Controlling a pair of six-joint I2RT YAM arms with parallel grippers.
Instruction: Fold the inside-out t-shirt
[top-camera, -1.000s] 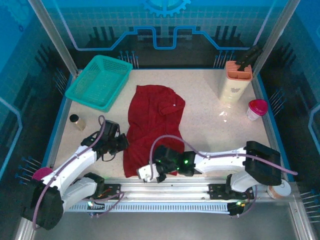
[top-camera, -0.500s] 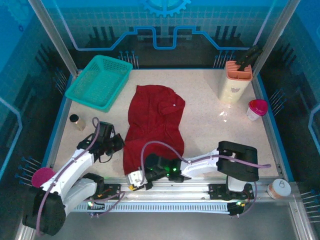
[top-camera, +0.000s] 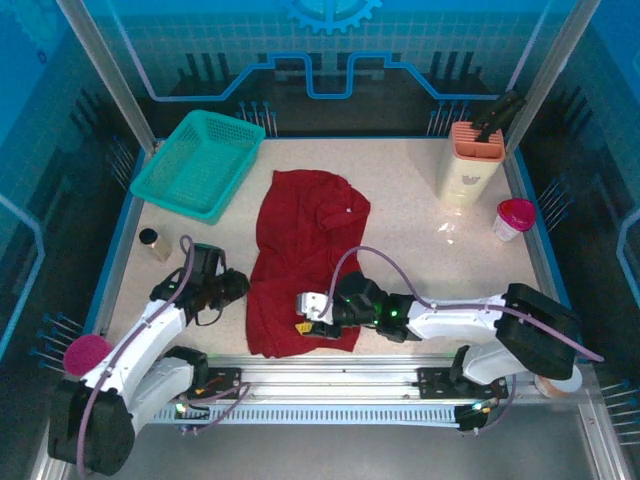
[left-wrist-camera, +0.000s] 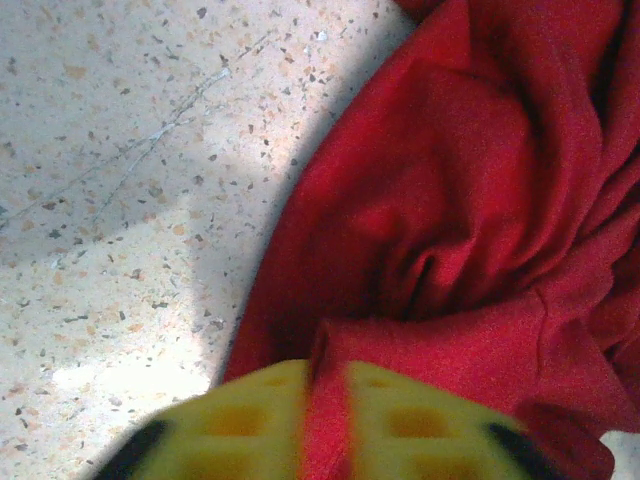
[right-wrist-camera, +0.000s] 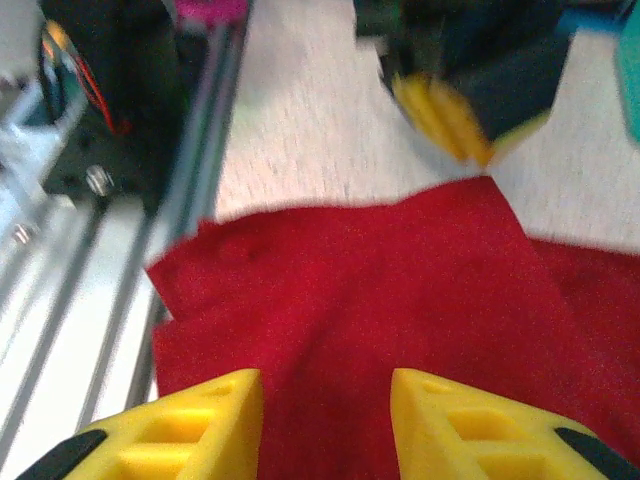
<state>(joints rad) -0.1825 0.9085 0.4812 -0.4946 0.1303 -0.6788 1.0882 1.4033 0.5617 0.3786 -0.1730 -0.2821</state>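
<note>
Mostly speckled tabletop (top-camera: 430, 260), red t-shirt (top-camera: 305, 250), blue walls (top-camera: 200, 50)

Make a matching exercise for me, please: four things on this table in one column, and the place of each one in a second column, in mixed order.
Things:
1. teal basket
2. dark red t-shirt
3. orange holder
4. cup with pink lid

Places, as seen from the top camera:
A. middle of the table, reaching toward its near edge
B. far left corner
C. far right corner
D. right side, just nearer than the orange holder

Pairs: 1-B; 2-A; 3-C; 4-D
</note>
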